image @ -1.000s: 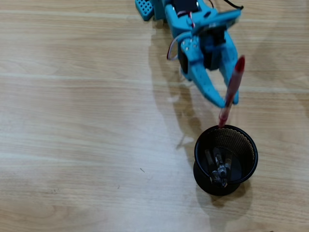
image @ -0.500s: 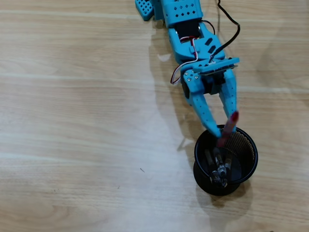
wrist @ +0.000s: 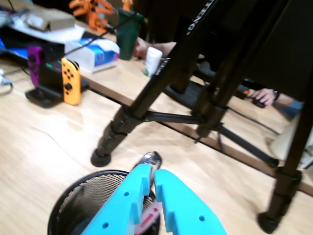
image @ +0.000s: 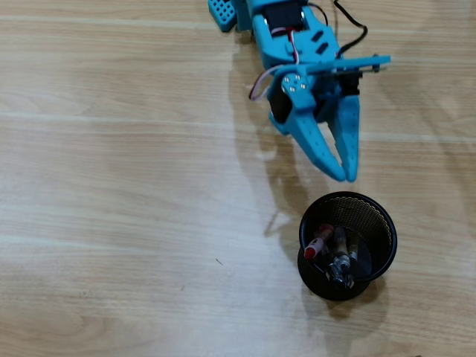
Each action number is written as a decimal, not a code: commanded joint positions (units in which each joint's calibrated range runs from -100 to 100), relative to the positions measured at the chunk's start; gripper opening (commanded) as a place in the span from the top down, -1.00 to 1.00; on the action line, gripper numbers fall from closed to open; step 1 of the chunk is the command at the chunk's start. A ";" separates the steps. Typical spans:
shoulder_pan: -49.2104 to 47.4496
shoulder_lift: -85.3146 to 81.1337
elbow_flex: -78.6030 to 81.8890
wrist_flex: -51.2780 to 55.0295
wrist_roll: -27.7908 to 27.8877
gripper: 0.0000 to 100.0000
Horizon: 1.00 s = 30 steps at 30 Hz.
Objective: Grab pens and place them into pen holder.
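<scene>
Both blue fingers of my gripper sit nearly together with only a thin slit between them and nothing in their grip, their tips poised just above the near rim of the pen holder in the overhead view. Down inside that black mesh cup I count the pens leaning in a bunch, the red and white pen resting against the left wall. Beyond the holder, the wrist view shows me a black tripod standing on the wooden table.
</scene>
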 commanded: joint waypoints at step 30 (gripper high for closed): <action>17.17 -83.61 36.28 76.35 35.65 0.96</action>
